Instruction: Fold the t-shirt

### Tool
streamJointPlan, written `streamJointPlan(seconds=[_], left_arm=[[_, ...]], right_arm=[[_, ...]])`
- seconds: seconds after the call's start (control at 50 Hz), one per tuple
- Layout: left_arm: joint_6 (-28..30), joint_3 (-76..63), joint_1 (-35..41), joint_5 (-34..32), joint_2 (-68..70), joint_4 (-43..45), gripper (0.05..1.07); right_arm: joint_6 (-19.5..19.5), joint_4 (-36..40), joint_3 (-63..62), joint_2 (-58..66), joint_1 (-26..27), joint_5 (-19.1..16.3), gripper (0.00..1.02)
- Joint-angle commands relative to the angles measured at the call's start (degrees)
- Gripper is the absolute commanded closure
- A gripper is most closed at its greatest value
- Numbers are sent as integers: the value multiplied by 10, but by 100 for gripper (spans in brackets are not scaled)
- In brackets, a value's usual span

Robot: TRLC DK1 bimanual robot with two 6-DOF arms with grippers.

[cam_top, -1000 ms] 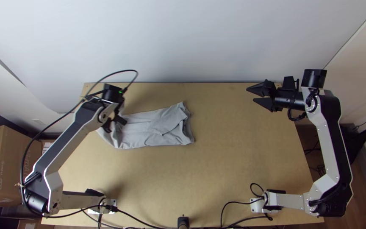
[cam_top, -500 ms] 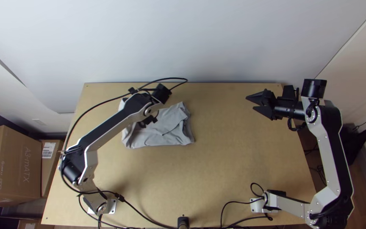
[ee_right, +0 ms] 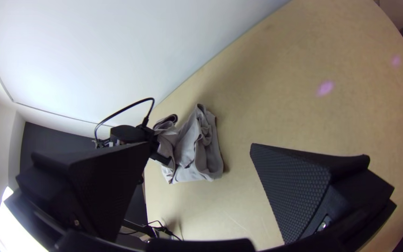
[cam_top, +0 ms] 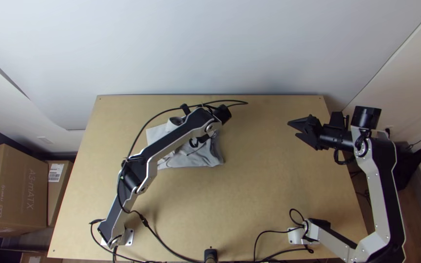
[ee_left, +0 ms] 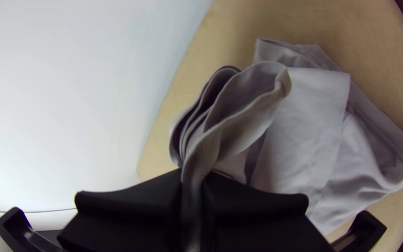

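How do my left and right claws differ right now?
The left claw is closed on a fold of the grey t-shirt; the right claw is open and empty. The left is over the shirt, the right well off to its right. Both have wide black fingers.

Matt cloth t-shirt (cam_top: 200,159) (smooth wooden table (cam_top: 269,195))

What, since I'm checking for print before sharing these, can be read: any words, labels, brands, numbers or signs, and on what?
Big box: large letters on its side; I don't quote print.
Same box: smaller print, too small to be sure of.
Narrow box: white label, too small to read.
T-shirt: none I can make out.
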State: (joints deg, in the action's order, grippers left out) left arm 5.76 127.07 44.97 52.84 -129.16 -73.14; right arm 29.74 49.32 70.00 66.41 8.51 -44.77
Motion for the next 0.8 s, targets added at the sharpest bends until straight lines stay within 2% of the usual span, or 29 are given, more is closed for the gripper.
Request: streamJointPlan(seconds=[0.0, 0.02, 0.04, 0.06, 0.1, 0.12, 0.3, 0.48, 0.64, 0.78], left_arm=[[-25, 34, 25, 18, -38, -6, 101], [-25, 35, 28, 19, -43, -5, 92], [-25, 35, 31, 20, -48, -4, 76], [-25, 35, 35, 21, -53, -4, 56], [-22, 37, 45, 22, -62, -2, 6], [-20, 41, 51, 23, -66, 5, 10], [5, 57, 107, 17, -58, 129, 10], [37, 59, 111, 17, -15, 210, 10], [49, 69, 95, -20, 61, 247, 10], [18, 65, 57, -38, 127, 236, 10]], right_arm=[[-10, -5, -32, -25, 11, -1, 4], [-10, -5, -37, -30, 12, -1, 4], [-10, -5, -42, -34, 12, -1, 4], [-9, -5, -47, -38, 12, -1, 4], [-9, -5, -59, -47, 12, -1, 4], [-9, -7, -65, -52, 12, -1, 4], [-11, -35, -137, -76, 19, -1, 4], [-21, -68, -182, -69, 26, 0, 4], [-15, -110, -193, -23, -49, 13, 4], [-15, -156, -165, 64, -121, 16, 4]])
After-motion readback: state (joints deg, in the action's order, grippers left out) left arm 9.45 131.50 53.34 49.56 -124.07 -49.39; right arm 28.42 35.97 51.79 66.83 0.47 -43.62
